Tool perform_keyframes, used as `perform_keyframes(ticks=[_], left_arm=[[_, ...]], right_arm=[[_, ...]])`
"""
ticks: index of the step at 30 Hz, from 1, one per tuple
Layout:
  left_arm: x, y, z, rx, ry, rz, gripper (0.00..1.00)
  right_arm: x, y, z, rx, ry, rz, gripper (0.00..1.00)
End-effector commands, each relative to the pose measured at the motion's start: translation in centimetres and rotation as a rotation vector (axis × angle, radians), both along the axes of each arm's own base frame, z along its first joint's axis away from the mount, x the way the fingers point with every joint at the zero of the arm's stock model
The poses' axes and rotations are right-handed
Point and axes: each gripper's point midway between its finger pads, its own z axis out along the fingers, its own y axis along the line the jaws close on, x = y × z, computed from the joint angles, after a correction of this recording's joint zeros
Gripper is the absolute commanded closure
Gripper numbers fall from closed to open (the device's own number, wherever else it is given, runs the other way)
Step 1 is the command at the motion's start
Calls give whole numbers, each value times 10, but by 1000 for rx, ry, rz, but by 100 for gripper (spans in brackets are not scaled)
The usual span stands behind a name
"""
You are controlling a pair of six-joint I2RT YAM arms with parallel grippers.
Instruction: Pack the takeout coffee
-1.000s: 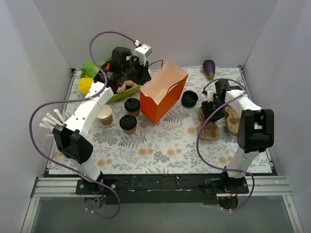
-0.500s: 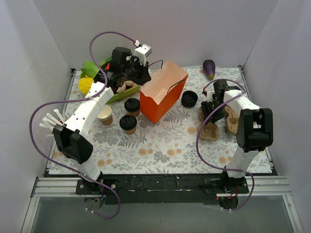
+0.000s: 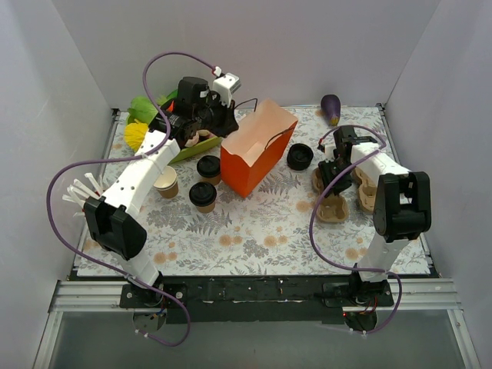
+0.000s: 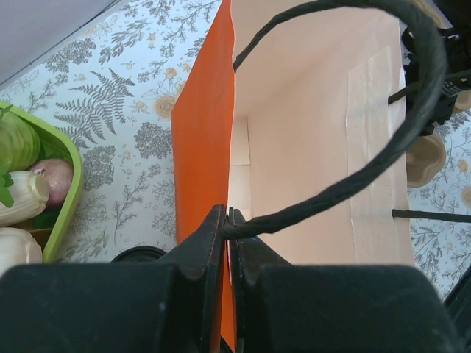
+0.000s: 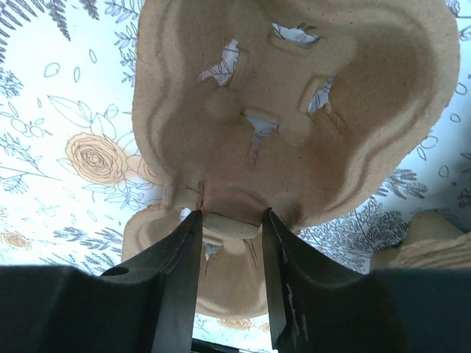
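Two brown paper cups (image 3: 206,183) with black lids, upright on tablecloth (image 3: 254,231) just left of orange bag (image 3: 257,146). Left gripper (image 4: 227,220) clamped on bag rim. Right gripper (image 5: 229,224) straddling cardboard cup carrier (image 5: 294,110), jaws against its ridge.

In the left wrist view the orange paper bag (image 4: 202,147) is cut off at the top and at the bottom edge, only part of its floor can be seen, and the green tray (image 4: 62,195) with vegetables is cut by the left edge. In the right wrist view the pulp cup carrier (image 5: 294,110) runs out of the picture at the top – its lower part is hidden behind the dark fingers (image 5: 173,287). From above, the right gripper (image 3: 332,167) is too small to tell how its jaws stand, and the left gripper (image 3: 219,115) is lost in dark parts behind the bag.
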Motion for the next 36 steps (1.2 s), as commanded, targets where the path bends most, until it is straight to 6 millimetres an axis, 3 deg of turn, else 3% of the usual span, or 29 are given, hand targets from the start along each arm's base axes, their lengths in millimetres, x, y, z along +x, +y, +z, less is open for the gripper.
perform_keyframes(ticks=[1,8,11,12,15,16,17,20,23,26,29,31,35,36], left_arm=[[-23,10,22,-3,-45,-26,100],[-56,9,24,-14,-39,-142,100],[-79,0,22,-19,-20,-282,100],[-85,-2,18,-15,0,-305,100],[-94,-8,14,-18,14,-363,100],[-95,-11,14,-21,15,-380,100],[-96,-12,14,-17,10,-393,100],[-99,-18,12,-21,8,-442,100],[-103,-27,12,-24,11,-479,100],[-104,-32,12,-28,9,-500,100],[-108,-35,12,-30,-1,-530,100],[-108,-34,12,-26,-15,-537,100],[-114,-38,12,-35,-15,-573,100],[-117,-39,11,-39,-12,-584,100]], right_arm=[[-13,-7,21,-32,-27,33,67],[-17,3,77,39,-169,136,78],[-4,15,120,104,-287,194,85],[7,21,148,132,-373,246,90],[28,32,203,165,-552,342,99],[38,37,242,174,-670,384,99],[41,49,266,227,-749,446,99],[38,75,351,308,-1048,643,99],[14,98,410,386,-1276,773,99],[-13,126,431,485,-1337,894,99],[-41,154,439,575,-1339,1006,99],[-61,172,437,621,-1328,1078,99],[-92,185,422,599,-1360,1243,99],[-93,188,407,598,-1334,1262,99]])
